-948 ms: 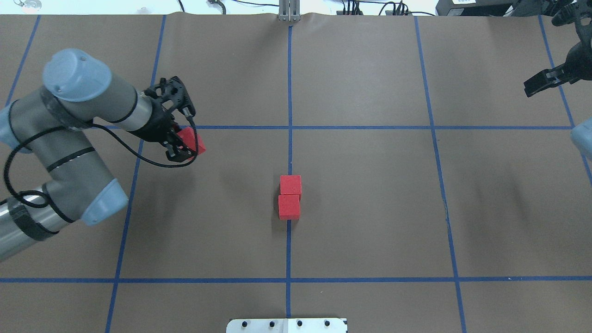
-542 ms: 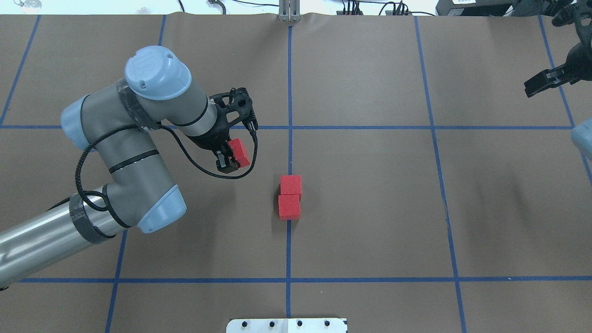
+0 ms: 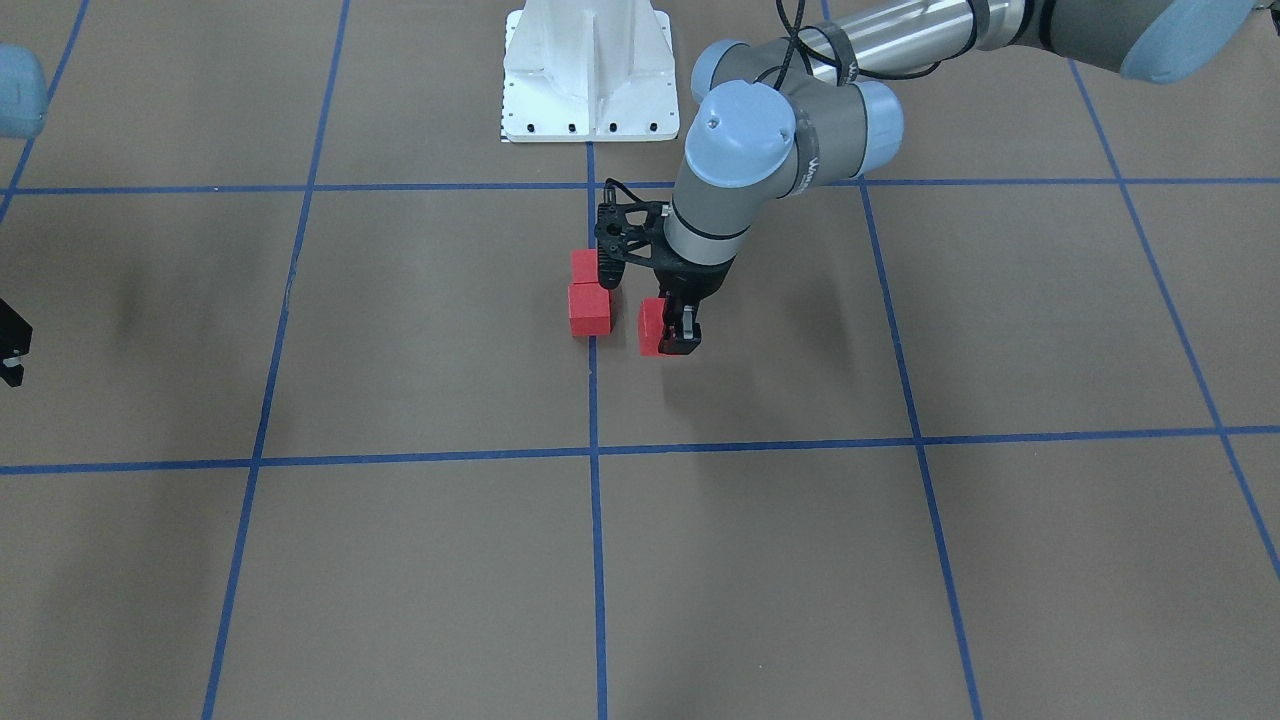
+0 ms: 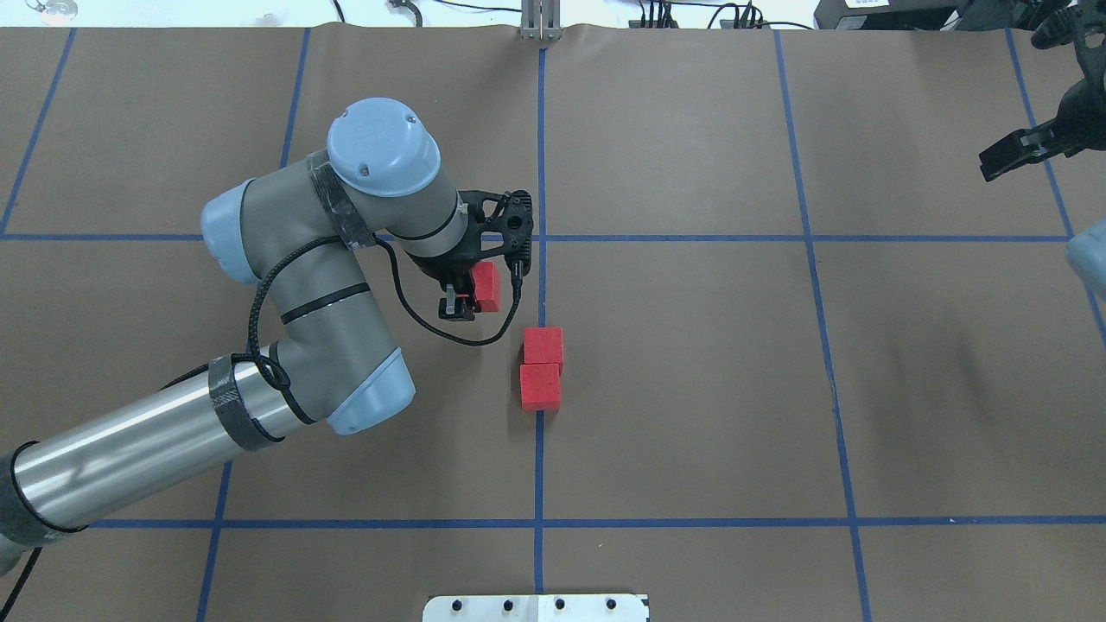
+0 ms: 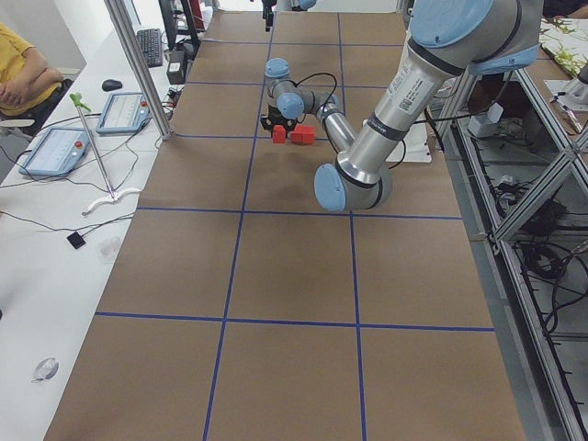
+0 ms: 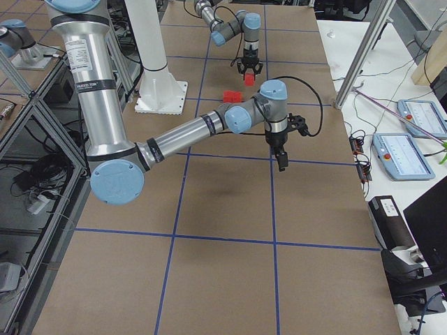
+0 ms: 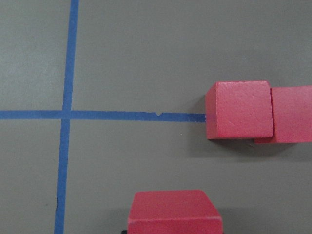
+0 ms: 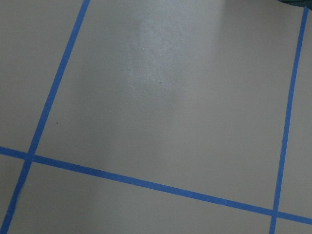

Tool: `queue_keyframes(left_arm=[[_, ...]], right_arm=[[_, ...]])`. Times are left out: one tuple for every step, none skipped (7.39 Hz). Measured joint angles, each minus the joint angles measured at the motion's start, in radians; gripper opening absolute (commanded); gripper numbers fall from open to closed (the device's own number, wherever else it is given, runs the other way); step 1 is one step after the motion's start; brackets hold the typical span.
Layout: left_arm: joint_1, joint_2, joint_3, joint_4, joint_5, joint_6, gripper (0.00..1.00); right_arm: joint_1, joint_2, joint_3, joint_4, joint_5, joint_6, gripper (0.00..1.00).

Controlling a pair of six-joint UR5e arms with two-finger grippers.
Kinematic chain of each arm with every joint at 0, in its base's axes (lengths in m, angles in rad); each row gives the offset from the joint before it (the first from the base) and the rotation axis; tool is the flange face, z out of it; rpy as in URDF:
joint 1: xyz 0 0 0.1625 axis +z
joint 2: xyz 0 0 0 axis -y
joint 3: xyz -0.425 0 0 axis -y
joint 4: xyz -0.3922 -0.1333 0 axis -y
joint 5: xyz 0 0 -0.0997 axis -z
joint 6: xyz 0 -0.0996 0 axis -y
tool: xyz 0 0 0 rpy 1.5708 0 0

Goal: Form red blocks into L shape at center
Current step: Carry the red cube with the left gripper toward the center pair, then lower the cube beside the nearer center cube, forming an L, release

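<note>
Left gripper (image 4: pixel 471 299) brought block (image 4: pixel 489 283) nearer; 2-block row (image 4: pixel 542 370) follows center line (image 4: pixel 539 471).

A: Table surface?

B: Brown matte paper (image 5: pixel 294 266) is laid across it, gridded with blue tape lines (image 4: pixel 674 238). Lighting is even; only soft shadows are cast.

A: Surroundings?

B: A white bench (image 5: pixel 37 276) is set along the operators' side. Touch panels (image 5: pixel 122 111), a keyboard (image 5: pixel 150 46) and a mouse (image 5: pixel 111 84) are laid there. An aluminium post (image 5: pixel 138 60) is fixed at the edge. Open metal framing (image 5: pixel 533 184) is seen opposite, hung with cables.
</note>
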Motion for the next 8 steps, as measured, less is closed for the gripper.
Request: queue_keyframes(left_arm=[[0.016, -0.003, 0.005, 0.003, 0.015, 0.006, 0.00], [0.031, -0.003, 0.006, 0.018, 0.028, 0.006, 0.00], [0.042, -0.005, 0.002, 0.056, 0.036, 0.004, 0.00], [0.049, -0.008, -0.003, 0.096, 0.040, -0.002, 0.00], [0.058, -0.010, -0.005, 0.115, 0.044, -0.016, 0.00], [0.074, -0.010, -0.006, 0.122, 0.054, -0.037, 0.00], [0.089, -0.010, -0.006, 0.123, 0.063, -0.059, 0.00], [0.102, -0.010, -0.005, 0.123, 0.067, -0.081, 0.00]], right_arm=[[0.000, 0.000, 0.000, 0.000, 0.000, 0.000, 1.00], [0.000, 0.000, 0.000, 0.000, 0.000, 0.001, 1.00], [-0.001, 0.000, 0.000, 0.000, 0.000, 0.001, 1.00], [0.000, 0.000, 0.000, 0.000, 0.001, 0.001, 1.00], [0.000, 0.000, 0.000, 0.000, 0.000, 0.001, 1.00], [0.000, 0.000, 0.000, 0.000, 0.000, 0.001, 1.00], [0.000, 0.000, 0.000, 0.000, 0.000, 0.001, 1.00], [0.000, 0.000, 0.000, 0.000, 0.000, 0.001, 1.00]])
